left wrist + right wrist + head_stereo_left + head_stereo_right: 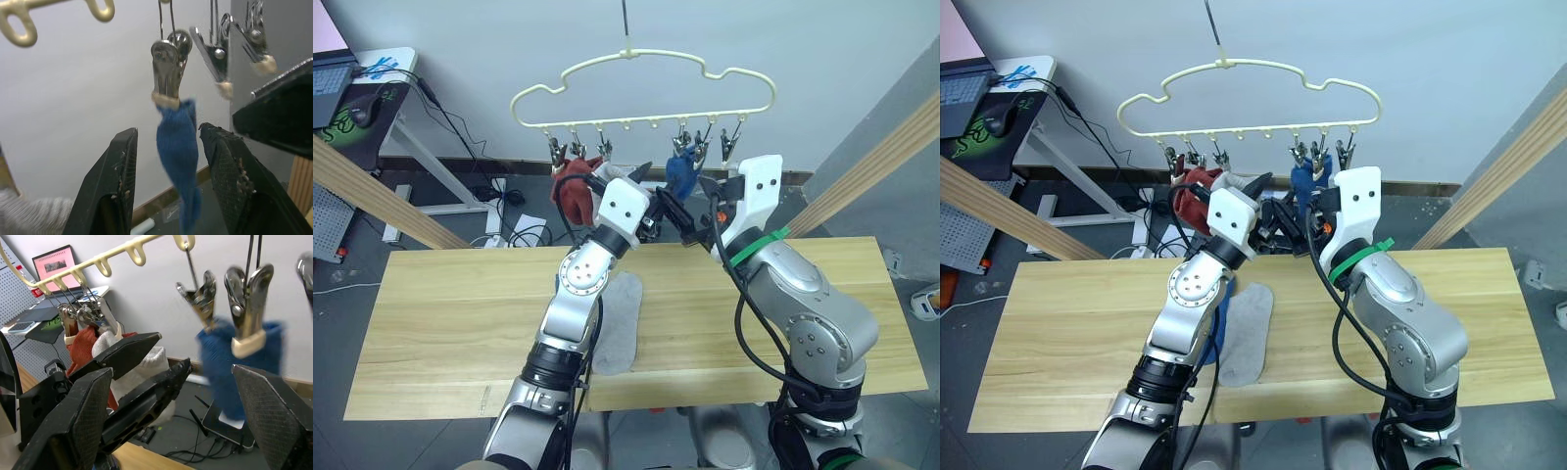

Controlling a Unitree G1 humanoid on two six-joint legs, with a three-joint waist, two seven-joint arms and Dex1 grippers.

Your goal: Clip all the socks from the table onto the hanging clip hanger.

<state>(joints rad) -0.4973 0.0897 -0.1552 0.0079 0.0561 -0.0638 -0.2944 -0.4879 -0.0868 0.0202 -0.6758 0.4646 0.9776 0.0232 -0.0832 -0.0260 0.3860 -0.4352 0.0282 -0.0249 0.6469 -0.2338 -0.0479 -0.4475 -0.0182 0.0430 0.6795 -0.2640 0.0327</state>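
1. The clip hanger (641, 93) hangs above the far edge of the worktop (440, 323), with both hands raised to its row of clips.
2. The left hand (168, 147) has its fingers spread, and a blue sock (178, 152) hangs down in the gap between them, touching neither finger as far as the left wrist view shows.
3. That blue sock is pinched at its top edge by a metal clip (166, 73) directly above the left hand.
4. The right hand (171, 396) is also spread wide and holds nothing; the blue sock hangs just beyond its fingers, between them in its wrist view.
5. The two hands are close together under the right half of the clip row, with the left hand's fingers reaching across in front of the right hand.
6. A rust-red sock (573, 186) and a pale grey sock (146, 360) hang bunched from clips on the hanger's left part, just beside the left hand on its outer side.
7. A light grey sock (619, 328) lies flat on the worktop below the left hand, partly hidden by the left arm.
8. In the right eye view a bit of blue fabric (1219, 328) shows beside this grey sock under the left arm.
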